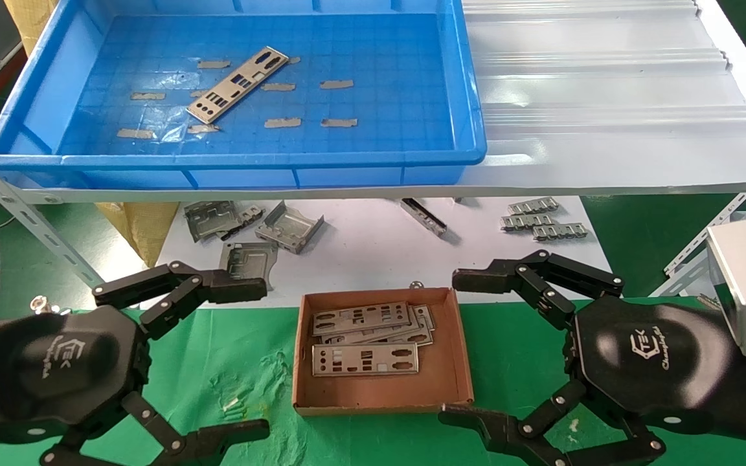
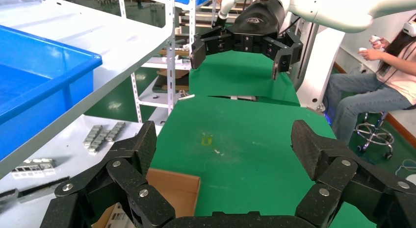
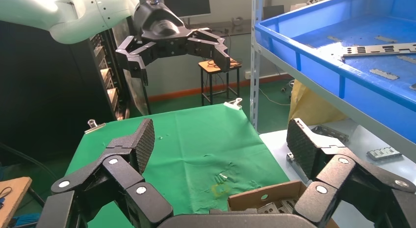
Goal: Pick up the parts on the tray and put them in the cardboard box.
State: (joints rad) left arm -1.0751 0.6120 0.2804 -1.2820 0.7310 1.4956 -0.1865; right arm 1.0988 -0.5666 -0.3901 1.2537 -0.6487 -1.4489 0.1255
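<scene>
One silver part [image 1: 238, 83] lies at a slant on the floor of the blue tray [image 1: 412, 162], on the raised shelf; the right wrist view shows it too, as a silver part [image 3: 380, 49]. The cardboard box [image 1: 460, 362] sits on the green cloth between my two arms and holds several stacked parts [image 1: 365, 358]. My left gripper [image 1: 253, 359] hovers open to the left of the box, with nothing between its fingers. On the other side of the box my right gripper [image 1: 460, 346] hangs open and empty as well. A corner of the box [image 3: 265, 194] shows below the right jaws.
Folded grey brackets [image 1: 285, 230] and ribbed strips [image 1: 544, 223] lie on the white sheet under the shelf. A slotted metal shelf leg [image 1: 30, 220] slants down at the left. The white corrugated sheet [image 1: 606, 97] covers the shelf right of the tray. A person [image 2: 377, 86] sits beyond the table.
</scene>
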